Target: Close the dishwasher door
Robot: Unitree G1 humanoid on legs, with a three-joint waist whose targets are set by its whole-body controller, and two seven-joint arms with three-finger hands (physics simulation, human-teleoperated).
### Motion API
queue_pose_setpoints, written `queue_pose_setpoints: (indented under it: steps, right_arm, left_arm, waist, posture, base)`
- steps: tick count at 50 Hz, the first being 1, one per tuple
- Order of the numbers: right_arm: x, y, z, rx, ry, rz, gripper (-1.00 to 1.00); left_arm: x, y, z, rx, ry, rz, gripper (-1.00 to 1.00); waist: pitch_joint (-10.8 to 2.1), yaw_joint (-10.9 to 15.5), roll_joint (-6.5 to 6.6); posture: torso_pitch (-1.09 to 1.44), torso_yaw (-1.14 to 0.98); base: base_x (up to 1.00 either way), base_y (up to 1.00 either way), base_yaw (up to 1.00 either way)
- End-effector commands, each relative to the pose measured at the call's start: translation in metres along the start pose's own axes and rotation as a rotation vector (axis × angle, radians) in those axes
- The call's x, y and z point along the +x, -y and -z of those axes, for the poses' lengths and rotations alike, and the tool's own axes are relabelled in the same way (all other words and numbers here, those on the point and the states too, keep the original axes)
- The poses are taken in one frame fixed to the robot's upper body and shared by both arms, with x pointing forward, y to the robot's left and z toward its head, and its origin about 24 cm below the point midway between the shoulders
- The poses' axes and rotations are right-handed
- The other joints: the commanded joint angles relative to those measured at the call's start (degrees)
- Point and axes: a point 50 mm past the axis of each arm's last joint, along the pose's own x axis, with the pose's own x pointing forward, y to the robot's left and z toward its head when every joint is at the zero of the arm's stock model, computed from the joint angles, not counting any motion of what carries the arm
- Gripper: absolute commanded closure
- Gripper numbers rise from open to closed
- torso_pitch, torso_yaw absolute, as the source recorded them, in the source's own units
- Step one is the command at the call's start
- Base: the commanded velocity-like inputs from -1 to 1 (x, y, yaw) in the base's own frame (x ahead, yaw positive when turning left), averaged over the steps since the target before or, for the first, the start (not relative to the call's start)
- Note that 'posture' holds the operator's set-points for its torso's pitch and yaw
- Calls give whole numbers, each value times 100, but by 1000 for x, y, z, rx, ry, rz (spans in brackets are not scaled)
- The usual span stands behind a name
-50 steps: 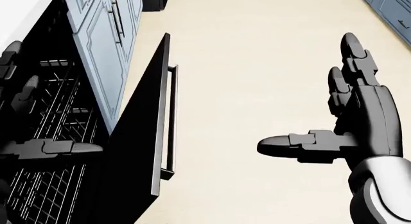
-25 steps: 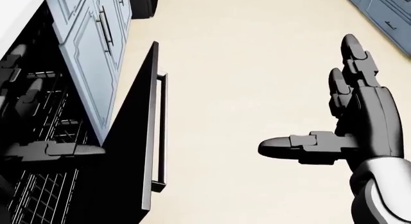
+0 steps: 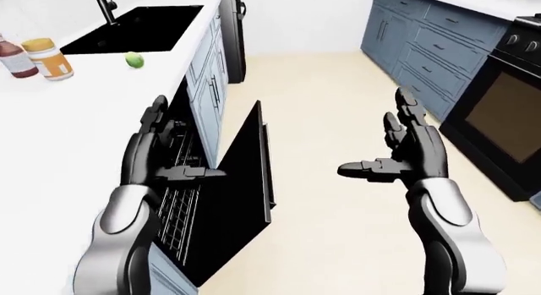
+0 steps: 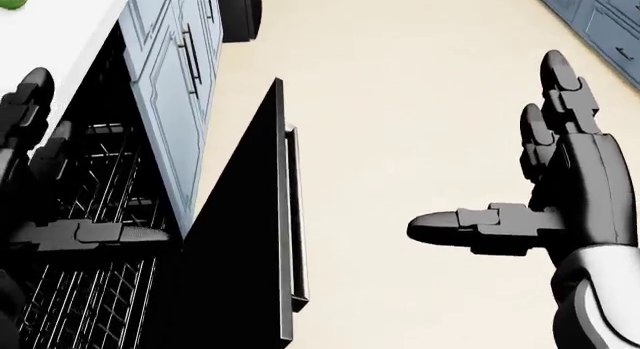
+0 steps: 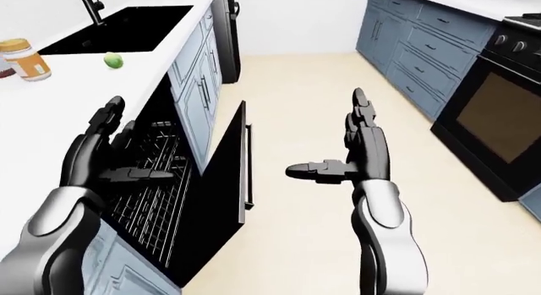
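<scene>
The black dishwasher door (image 5: 226, 174) hangs partly open, tilted out from the counter, with a bar handle (image 4: 296, 227) on its outer face. Wire racks (image 5: 156, 187) show inside the dishwasher. My left hand (image 5: 106, 159) is open, held over the racks in the opening, apart from the door. My right hand (image 5: 342, 157) is open, fingers up and thumb pointing left, over the floor to the right of the door and not touching it.
A white counter (image 3: 76, 111) with a black sink (image 3: 135, 25), a green lime (image 3: 132, 59) and two bottles (image 3: 46, 57) lies at the left. Blue cabinets (image 3: 423, 60) and a black oven (image 3: 499, 117) line the right. Beige floor (image 3: 330, 117) runs between.
The whole head view has shifted right and down as the camera moved. The door now appears further right in the picture. Both hands keep the same open pose.
</scene>
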Motion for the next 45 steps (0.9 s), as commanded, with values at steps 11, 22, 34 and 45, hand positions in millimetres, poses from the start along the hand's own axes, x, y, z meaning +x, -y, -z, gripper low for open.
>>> queue_pose_setpoints:
  steps: [11, 22, 34, 45]
  right_arm:
    - [0, -4, -16, 0, 94, -16, -100]
    - [1, 1, -22, 7, 101, 0, -100]
    - [27, -5, -50, 1, 137, 24, -100]
    - [20, 0, -61, 24, 174, 19, -100]
  left_arm:
    - [-3, -3, -18, 18, 102, -17, -100]
    - [-8, 2, -37, 42, 154, -5, -100]
    - [28, 10, -60, 11, 191, -4, -100]
    - [22, 11, -65, 12, 210, 7, -100]
  waist:
    - [-23, 42, 15]
    - [-86, 68, 64]
    - [-106, 77, 92]
    - [-199, 63, 86]
  posture:
    - [0, 0]
    - [0, 0]
    - [0, 0]
    - [0, 0]
  base:
    - [0, 1, 0]
    - [0, 0, 0]
    - [0, 0, 0]
    - [1, 0, 0]
